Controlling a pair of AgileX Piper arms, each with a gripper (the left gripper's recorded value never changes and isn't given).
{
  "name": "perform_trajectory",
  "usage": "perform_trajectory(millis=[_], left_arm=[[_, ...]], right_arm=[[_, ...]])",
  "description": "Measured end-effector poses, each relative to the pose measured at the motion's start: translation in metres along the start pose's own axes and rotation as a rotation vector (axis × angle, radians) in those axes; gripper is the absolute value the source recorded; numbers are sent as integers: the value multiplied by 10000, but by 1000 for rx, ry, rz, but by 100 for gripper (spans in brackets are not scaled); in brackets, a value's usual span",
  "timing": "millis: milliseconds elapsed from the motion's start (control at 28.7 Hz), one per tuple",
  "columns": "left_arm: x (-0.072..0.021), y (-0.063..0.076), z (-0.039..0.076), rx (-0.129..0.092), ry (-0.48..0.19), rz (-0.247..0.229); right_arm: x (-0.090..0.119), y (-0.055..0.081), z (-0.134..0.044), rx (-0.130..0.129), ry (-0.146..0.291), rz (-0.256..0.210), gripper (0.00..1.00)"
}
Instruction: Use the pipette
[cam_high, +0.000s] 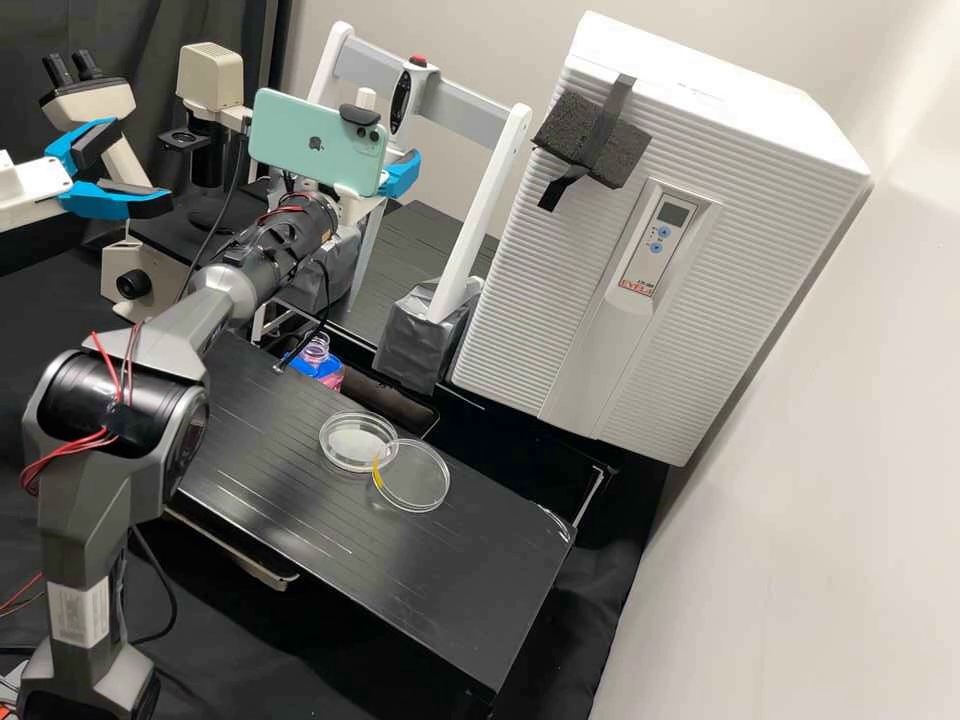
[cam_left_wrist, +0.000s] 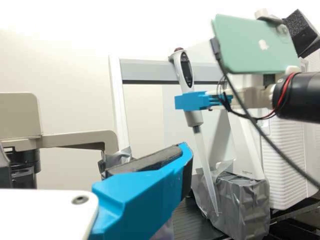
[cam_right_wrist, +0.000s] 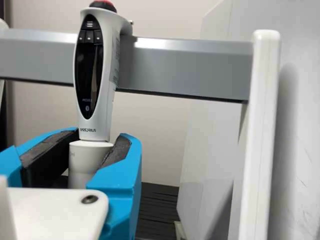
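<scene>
Right hand (cam_right_wrist: 82, 152) grips the pipette (cam_right_wrist: 95, 75) just below its handle.

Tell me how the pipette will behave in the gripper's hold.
The pipette looks rigid, so it should not flex. Its smooth plastic barrel may slip in the right gripper if held lightly. The long thin tip looks fragile and could bend on contact.

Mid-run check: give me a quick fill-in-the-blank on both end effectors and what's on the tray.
The right end effector is clamped on the ___.
The left end effector is ___, holding nothing.
The black tray carries ___ clear round dishes.
Missing: pipette; open; two.
</scene>
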Motion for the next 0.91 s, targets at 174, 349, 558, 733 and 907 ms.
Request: perform_trajectory(millis=[174, 349, 558, 733, 907], left_arm=[[0, 0, 0, 0, 0, 0], [11, -38, -10, -1, 3, -13], [26, -90, -23, -3, 7, -29], [48, -179, -45, -6, 13, -58], [78, -318, -68, -13, 21, -102]], right_arm=[[-112, 147, -76, 59, 31, 24, 0], [-173, 235, -153, 42, 66, 42, 0], [-253, 254, -160, 28, 78, 59, 0], [-433, 204, -165, 53, 105, 124, 0], [-602, 128, -116, 65, 125, 226, 0]])
